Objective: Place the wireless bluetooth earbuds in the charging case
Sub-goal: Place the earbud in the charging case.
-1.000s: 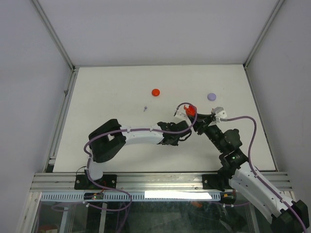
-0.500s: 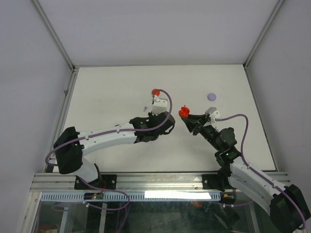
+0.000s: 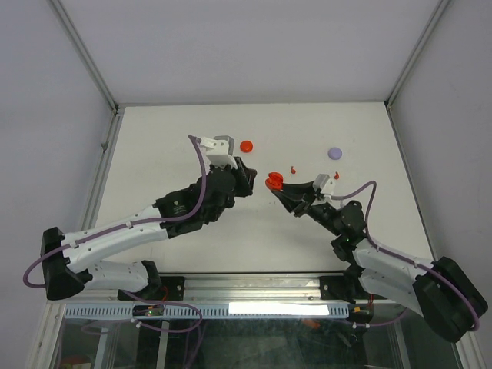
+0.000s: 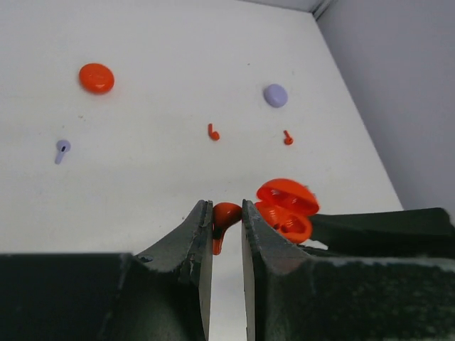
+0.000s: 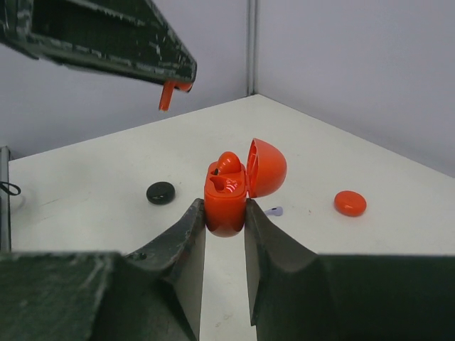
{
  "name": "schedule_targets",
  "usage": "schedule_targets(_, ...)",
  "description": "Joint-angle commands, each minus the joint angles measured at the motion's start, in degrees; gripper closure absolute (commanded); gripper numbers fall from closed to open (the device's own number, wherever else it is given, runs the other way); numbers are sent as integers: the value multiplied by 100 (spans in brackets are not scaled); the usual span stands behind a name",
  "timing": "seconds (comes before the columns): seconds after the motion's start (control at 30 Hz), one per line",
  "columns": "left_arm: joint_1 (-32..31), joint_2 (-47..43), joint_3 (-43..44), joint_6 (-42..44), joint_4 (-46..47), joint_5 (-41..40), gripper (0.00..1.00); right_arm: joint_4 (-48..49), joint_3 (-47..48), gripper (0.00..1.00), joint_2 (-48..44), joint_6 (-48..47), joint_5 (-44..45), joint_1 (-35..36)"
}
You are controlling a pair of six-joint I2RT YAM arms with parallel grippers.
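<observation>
Red earbud (image 4: pixel 226 216) is off the tabletop (image 3: pixel 154 154), pinched by its bulb end in the left tool (image 4: pixel 226 207), jaws narrow and closed on it. Its long axis runs near vertical, stem hanging down with a slight tilt, which shows clearest in the right wrist view (image 5: pixel 168 95). The charging case (image 5: pixel 229 190) is also in the air, clamped at its base by the right tool (image 5: pixel 225 207), jaws narrow on both sides. The case mouth faces up and the lid (image 5: pixel 266 167) is flipped back on the side away from the left tool. One socket looks filled by a red rounded bit; I can't tell for sure that the other is free.

Key relation: the earbud sits above the case and off to the side of it, not over the mouth. In the top view the left tool (image 3: pixel 247 174) is just left of the case (image 3: pixel 274 182), near but apart. The left arm carries the part, so my read is that the coming move is a short shift across toward the right tool and then straight down, stem first. The stem needs squaring to the socket, and the open lid is not in the way.

Farther out on the tabletop:
- a lavender earbud (image 4: pixel 62 149)
- a loose red piece (image 4: pixel 212 132)
- a second red piece (image 4: pixel 288 137)
- a red disc (image 4: pixel 96 77)
- a lavender disc (image 4: pixel 275 94)

All of these are well apart from both tools.
</observation>
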Motion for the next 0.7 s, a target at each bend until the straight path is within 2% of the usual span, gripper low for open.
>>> schedule_targets(0.0, -55, -339, -149, 412, 1218, 239, 84, 936, 286, 100, 261, -207, -58, 175)
schedule_targets(0.37, -317, -301, -472, 1246, 2641, 600, 85, 1249, 578, 100, 550, -294, 69, 381)
schedule_targets(0.67, -468, -138, -733, 1830, 3290, 668, 85, 1347, 672, 100, 520, -260, -32, 407)
